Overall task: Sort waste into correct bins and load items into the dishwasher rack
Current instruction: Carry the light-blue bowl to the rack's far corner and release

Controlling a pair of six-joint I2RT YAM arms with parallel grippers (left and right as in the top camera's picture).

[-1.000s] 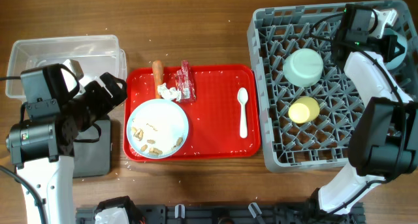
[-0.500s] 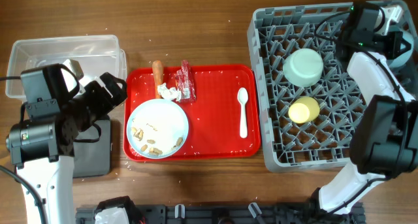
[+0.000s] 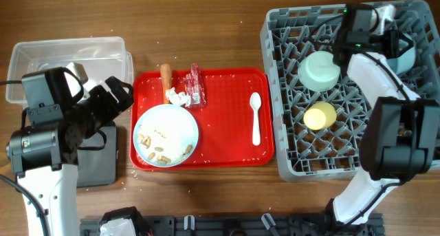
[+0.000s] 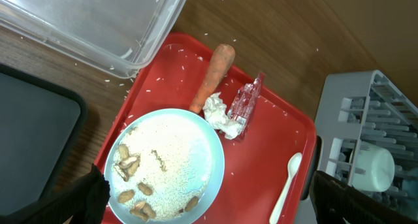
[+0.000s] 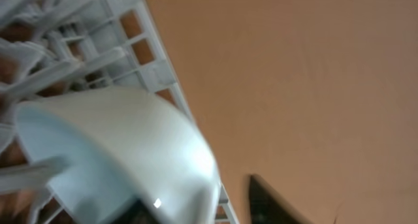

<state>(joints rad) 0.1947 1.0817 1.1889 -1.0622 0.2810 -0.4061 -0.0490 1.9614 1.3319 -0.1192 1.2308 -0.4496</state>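
Your right gripper (image 3: 357,35) swung left over the rack (image 3: 273,126), grip unreadable; left gripper (image 3: 120,98), fingers spread, hung just left of the plate (image 3: 166,135).

The left end effector (image 3: 124,98) hangs with fingers spread wide. Just to its right lies the plate (image 4: 170,165). Just beyond, the tissue (image 4: 219,116), wrapper (image 4: 247,105) and carrot (image 4: 212,77) crowd together, touching. Bare red tray (image 4: 268,139) lies between that cluster and the spoon (image 4: 287,181). The right end effector (image 3: 395,40) sits over the rack (image 3: 344,153), whose upright pegs hem it in. A pale-blue dish (image 3: 407,51) is tight beside it, and two bowls (image 3: 320,69) stand further off.
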